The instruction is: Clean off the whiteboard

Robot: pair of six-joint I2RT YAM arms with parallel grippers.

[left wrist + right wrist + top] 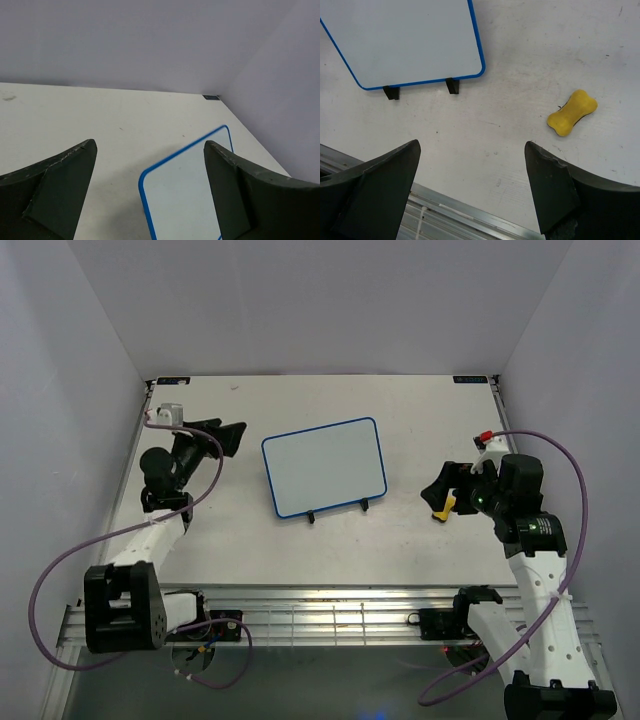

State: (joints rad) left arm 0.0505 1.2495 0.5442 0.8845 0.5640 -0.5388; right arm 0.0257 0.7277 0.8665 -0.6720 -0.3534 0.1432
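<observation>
Seemingly light, stiff and slick-faced, the whiteboard (324, 468) stands propped on the surface (420, 420); best gripped by its thin blue frame. Both pairs of jaws stand spread, empty.

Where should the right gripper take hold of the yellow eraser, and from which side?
Grip the yellow eraser at its narrow waist, coming straight down from above. It lies flat on the table, and its bone shape pinches in midway, so a grip across the waist should hold well. The open right gripper is close by.
</observation>
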